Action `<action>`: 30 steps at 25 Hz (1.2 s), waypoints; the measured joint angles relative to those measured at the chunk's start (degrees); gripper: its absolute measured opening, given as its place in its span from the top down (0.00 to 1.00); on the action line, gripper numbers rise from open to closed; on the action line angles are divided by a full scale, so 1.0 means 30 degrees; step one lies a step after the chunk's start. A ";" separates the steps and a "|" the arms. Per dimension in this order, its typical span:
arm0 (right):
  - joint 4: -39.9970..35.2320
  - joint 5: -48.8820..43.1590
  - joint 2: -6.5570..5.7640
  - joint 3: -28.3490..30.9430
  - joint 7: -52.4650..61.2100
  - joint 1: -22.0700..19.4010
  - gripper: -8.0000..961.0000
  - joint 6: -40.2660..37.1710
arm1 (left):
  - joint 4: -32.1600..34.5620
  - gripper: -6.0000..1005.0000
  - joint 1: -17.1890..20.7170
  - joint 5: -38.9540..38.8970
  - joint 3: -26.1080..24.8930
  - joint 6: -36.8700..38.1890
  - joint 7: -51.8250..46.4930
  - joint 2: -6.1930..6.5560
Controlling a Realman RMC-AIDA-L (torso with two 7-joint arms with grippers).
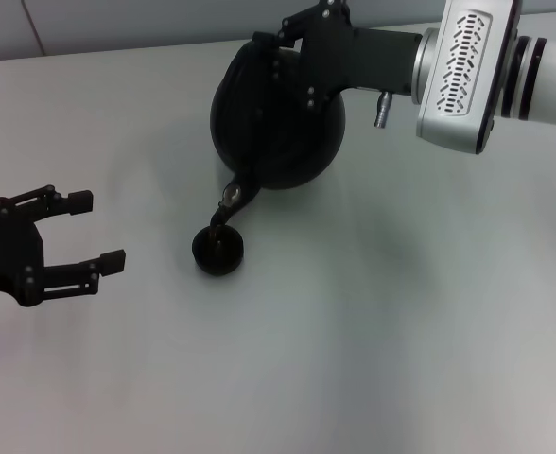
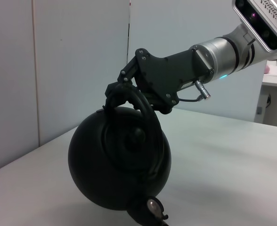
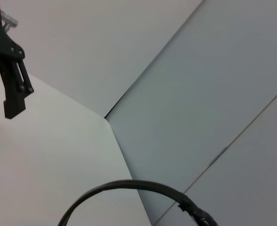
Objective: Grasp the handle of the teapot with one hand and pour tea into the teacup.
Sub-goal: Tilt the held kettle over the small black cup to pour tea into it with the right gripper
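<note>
The round matte-black teapot (image 1: 278,128) is lifted and tipped forward, its short spout (image 1: 233,196) pointing down just above the small black teacup (image 1: 218,251) on the white table. A thin dark stream seems to run from spout to cup. My right gripper (image 1: 276,45) is shut on the arched handle (image 2: 145,109) at the pot's top. The left wrist view shows the pot (image 2: 115,165) hanging from it. The handle also arcs through the right wrist view (image 3: 129,184). My left gripper (image 1: 87,232) is open and empty, low at the left of the cup.
The white table (image 1: 401,331) spreads to the front and right of the cup. A pale wall (image 2: 72,56) stands behind the table's far edge. One finger of the left gripper (image 3: 13,99) shows in the right wrist view.
</note>
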 joint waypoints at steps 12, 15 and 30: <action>0.0320 0.1301 -0.0007 0.0010 0.0487 -0.0431 0.90 -0.0194 | 0.0001 0.14 -0.0043 0.0000 0.0001 -0.0020 0.0000 -0.0032; 0.0378 0.1450 -0.0022 0.0046 0.0882 -0.0626 0.90 -0.0230 | 0.0000 0.14 -0.0042 0.0001 0.0002 -0.0021 0.0000 -0.0032; 0.2002 0.8884 -0.0115 0.0287 0.1824 -0.3683 0.90 -0.0638 | -0.0116 0.14 -0.0041 0.0001 0.0001 -0.0211 0.0000 -0.0062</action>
